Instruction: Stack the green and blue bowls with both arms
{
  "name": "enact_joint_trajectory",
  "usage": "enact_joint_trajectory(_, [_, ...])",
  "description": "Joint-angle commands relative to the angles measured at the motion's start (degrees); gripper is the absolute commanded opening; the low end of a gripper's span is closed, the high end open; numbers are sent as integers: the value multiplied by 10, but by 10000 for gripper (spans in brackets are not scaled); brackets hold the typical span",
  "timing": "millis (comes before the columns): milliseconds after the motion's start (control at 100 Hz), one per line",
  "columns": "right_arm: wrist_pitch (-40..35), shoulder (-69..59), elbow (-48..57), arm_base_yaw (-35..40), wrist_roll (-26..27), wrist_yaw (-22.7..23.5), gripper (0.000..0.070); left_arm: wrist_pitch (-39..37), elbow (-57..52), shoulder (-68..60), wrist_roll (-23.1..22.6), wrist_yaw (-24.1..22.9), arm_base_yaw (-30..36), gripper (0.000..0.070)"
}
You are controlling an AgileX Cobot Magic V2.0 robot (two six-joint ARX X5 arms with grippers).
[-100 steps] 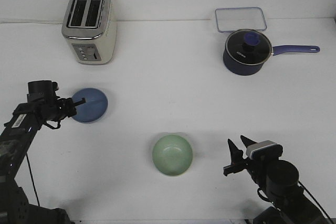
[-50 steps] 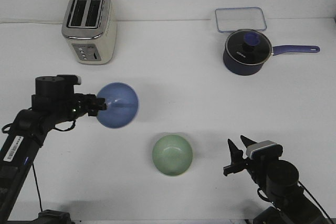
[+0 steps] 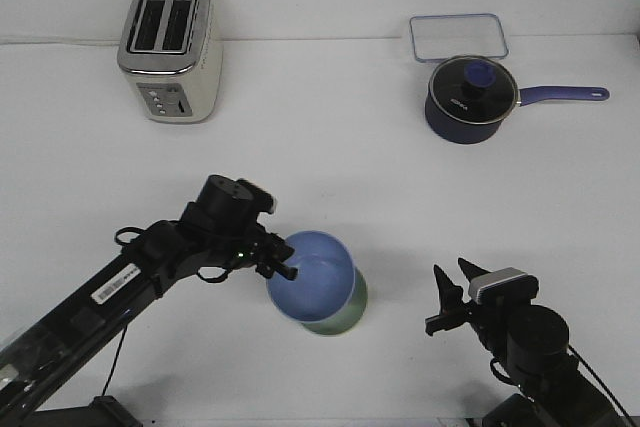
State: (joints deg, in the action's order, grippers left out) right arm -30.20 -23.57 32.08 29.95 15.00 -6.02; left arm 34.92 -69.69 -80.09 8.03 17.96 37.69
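L gripper [image 3: 284,265] is clamped on blue bowl [image 3: 310,275] rim, over green bowl [image 3: 345,315] nr front edge. Prob light, rigid, slick; rim grip suits. R gripper [image 3: 448,297] is apart, idle.

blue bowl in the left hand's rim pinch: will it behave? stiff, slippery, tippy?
Probably rigid: the blue bowl keeps its round shape though the left hand grips only one edge. Likely light, since that off-centre hold carries it. It could pivot or slip: the finish looks smooth, and it hangs tilted over the green bowl.
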Motion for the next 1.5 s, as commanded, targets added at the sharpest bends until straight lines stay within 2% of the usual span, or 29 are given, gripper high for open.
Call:
enact_joint_trajectory(0, [4, -1, -1, 4, -5, 0, 291, -3, -8, -23, 1, -2, 16, 12])
enact_joint_trajectory(320, [4, -1, -1, 4, -5, 0, 291, -20, -8, -78, -16, -17, 57, 12])
enact_joint_trajectory(400, [4, -1, -1, 4, -5, 0, 291, -21, -8, -83, -18, -17, 58, 34])
enact_joint_trajectory(440, [4, -1, -1, 4, -5, 0, 291, -21, -8, -84, -18, -17, 58, 126])
enact_joint_trajectory(520, [4, -1, -1, 4, -5, 0, 291, -27, -8, -84, -18, -17, 58, 362])
enact_joint_trajectory(560, [4, -1, -1, 4, -5, 0, 291, -35, -8, -83, -18, -17, 58, 428])
enact_joint_trajectory(590, [4, -1, -1, 4, -5, 0, 291, -41, -9, -80, -20, -17, 57, 441])
enact_joint_trajectory(730, [4, -1, -1, 4, -6, -1, 291, -63, -17, -61, -29, -38, 35, 441])
enact_joint_trajectory(860, [4, -1, -1, 4, -9, -5, 291, -82, -21, -13, -33, -99, 3, 440])
enact_joint_trajectory(1020, [6, -1, -1, 4, -10, -21, 291, -94, -21, 75, -59, -178, -52, 430])
enact_joint_trajectory(1080, [7, -1, -1, 4, -13, -30, 291, -92, -21, 108, -63, -198, -75, 395])
enact_joint_trajectory(1110, [9, -1, -1, 4, -14, -35, 290, -89, -21, 125, -64, -205, -87, 350])
enact_joint_trajectory(1190, [21, 0, -1, 4, -18, -48, 281, -75, -20, 167, -72, -223, -118, 148])
enact_joint_trajectory(1220, [29, 3, -1, 4, -19, -53, 241, -71, -18, 183, -72, -233, -128, 68])
enact_joint_trajectory(1250, [38, 7, -2, 4, -20, -57, 169, -69, -15, 198, -72, -244, -138, 7])
enact_joint_trajectory(1260, [39, 10, -2, 4, -20, -57, 155, -69, -13, 204, -72, -247, -141, 0])
enact_joint_trajectory(1300, [52, 17, -4, 4, -20, -61, 16, -72, -3, 227, -72, -260, -153, 13])
enact_joint_trajectory(1310, [55, 19, -4, 4, -20, -61, 0, -74, 0, 233, -72, -263, -156, 13])
enact_joint_trajectory(1390, [70, 42, -13, 4, -30, -66, 1, -107, 46, 290, -78, -275, -174, 14])
enact_joint_trajectory(1490, [77, 82, -31, 4, -36, -97, 1, -183, 151, 384, -90, -288, -191, 13])
